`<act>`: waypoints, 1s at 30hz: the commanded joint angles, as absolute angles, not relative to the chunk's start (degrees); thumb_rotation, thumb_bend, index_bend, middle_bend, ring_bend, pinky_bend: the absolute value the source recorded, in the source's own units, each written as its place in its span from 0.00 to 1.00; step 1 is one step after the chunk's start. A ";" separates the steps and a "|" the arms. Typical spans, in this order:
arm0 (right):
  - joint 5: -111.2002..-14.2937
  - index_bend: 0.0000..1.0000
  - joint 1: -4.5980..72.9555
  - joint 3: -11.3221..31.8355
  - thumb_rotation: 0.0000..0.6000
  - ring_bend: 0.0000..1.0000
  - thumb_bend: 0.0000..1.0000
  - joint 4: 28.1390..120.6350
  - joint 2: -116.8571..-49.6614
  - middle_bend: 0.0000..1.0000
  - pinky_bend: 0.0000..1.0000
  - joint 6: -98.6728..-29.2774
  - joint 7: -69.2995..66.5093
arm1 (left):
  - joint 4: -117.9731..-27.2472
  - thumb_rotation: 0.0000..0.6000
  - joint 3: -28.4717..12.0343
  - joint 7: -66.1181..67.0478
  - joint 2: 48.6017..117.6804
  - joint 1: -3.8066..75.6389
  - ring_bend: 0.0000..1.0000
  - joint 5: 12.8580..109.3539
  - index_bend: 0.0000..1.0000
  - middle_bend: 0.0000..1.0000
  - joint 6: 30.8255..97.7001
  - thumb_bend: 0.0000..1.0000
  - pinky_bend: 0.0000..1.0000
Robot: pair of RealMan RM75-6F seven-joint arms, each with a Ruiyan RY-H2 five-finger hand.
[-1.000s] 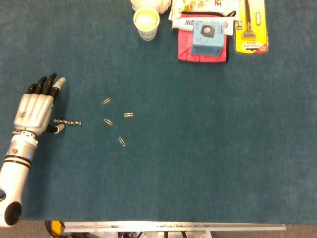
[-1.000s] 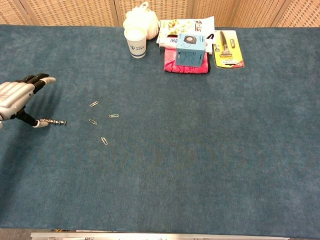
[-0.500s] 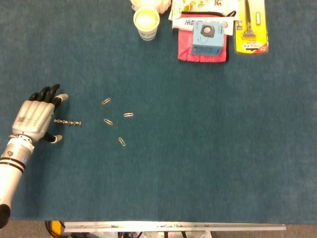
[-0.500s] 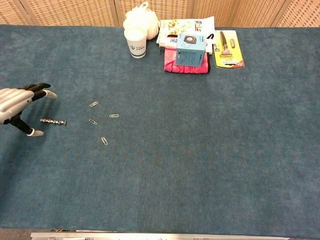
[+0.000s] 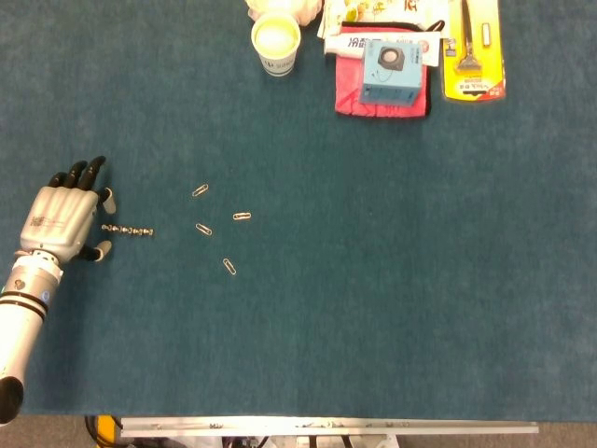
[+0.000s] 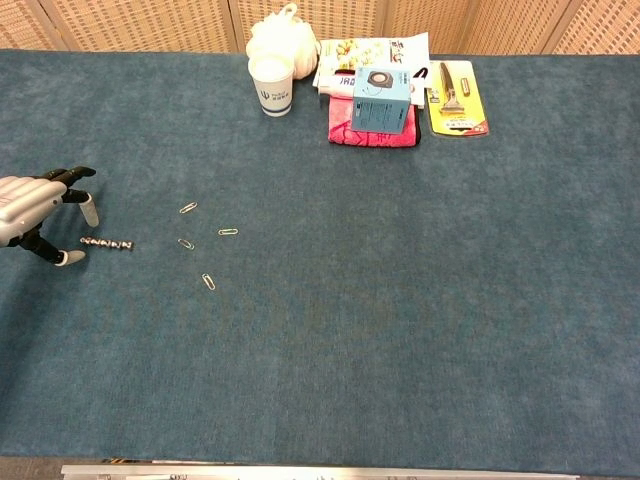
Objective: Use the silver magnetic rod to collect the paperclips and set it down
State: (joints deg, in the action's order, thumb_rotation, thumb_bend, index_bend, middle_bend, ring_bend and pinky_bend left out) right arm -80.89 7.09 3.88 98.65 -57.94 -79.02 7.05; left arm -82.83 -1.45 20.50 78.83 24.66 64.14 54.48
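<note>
The silver magnetic rod lies flat on the blue table cloth at the left. Several paperclips lie loose to its right, among them one at the top left, one at the right and one at the bottom. My left hand hovers just left of the rod, fingers apart and bent down, thumb tip beside the rod's left end, holding nothing. My right hand shows in neither view.
At the far edge stand a paper cup, a blue box on a red cloth, a yellow razor pack and printed packets.
My left hand moved a little to the left, staying beside the rod's left end. Its fingers curled downward from a stretched pose. The rod and paperclips stayed put.
</note>
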 commanded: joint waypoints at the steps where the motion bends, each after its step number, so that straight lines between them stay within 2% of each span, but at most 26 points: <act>1: -80.87 0.32 7.10 3.86 1.00 0.21 0.00 98.64 -57.95 0.26 0.36 -78.98 7.07 | -82.65 1.00 -1.37 20.68 78.87 24.74 0.00 63.66 0.41 0.00 54.30 0.30 0.14; 3: -80.85 0.32 7.10 3.86 1.00 0.21 0.00 98.63 -57.97 0.26 0.36 -78.96 7.12 | -82.45 1.00 -1.29 20.94 78.89 24.86 0.00 63.13 0.42 0.00 54.03 0.32 0.14; 30: -80.94 0.32 7.09 3.78 1.00 0.21 0.00 98.62 -57.86 0.26 0.36 -78.87 7.01 | -81.03 1.00 -1.11 19.77 80.24 25.07 0.00 61.40 0.44 0.00 53.98 0.32 0.14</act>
